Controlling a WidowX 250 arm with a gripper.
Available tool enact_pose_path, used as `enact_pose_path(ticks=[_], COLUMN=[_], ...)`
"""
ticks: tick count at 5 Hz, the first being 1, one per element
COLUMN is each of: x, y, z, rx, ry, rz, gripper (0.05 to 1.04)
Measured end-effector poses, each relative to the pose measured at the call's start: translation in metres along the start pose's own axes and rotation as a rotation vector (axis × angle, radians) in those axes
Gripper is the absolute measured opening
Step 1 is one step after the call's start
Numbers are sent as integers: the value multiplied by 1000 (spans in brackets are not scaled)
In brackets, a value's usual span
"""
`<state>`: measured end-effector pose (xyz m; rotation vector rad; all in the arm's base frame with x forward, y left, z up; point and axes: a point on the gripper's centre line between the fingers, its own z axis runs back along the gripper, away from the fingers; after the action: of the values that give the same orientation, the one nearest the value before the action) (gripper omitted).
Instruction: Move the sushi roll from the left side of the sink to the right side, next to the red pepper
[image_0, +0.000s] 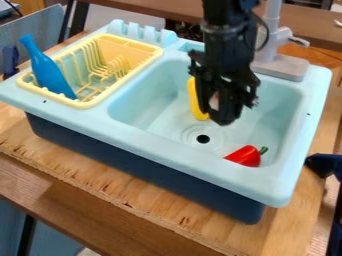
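The black gripper (224, 116) hangs over the light blue sink basin (143, 102), right of its middle and above the drain. Just left of it, a long yellow object (196, 100) lies in the basin, partly behind the gripper. A small pale pinkish patch shows between the gripper's fingers; whether it is a held thing is unclear. A red pepper (246, 156) with a green stem lies in the basin's front right corner, apart from the gripper. In the yellow dish rack (93, 104), a blue bottle (48, 72) leans at a tilt.
A grey faucet (280, 64) stands at the sink's back edge, close to the right of the arm. The basin walls surround the gripper's area. Beneath the sink is a wooden table (133, 187). A dark blue clamp-like object (323, 165) is at the right edge.
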<state>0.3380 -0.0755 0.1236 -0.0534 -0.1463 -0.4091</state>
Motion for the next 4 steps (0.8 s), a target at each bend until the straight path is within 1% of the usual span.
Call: enact_pose_path(ticks=[1, 3, 4], x=[7, 29, 34], y=[6, 12, 5], z=[-15, -33, -40], rx=[22, 64, 77], ry=[30, 52, 65], rz=[-9, -24, -32], gripper=[466, 465, 465])
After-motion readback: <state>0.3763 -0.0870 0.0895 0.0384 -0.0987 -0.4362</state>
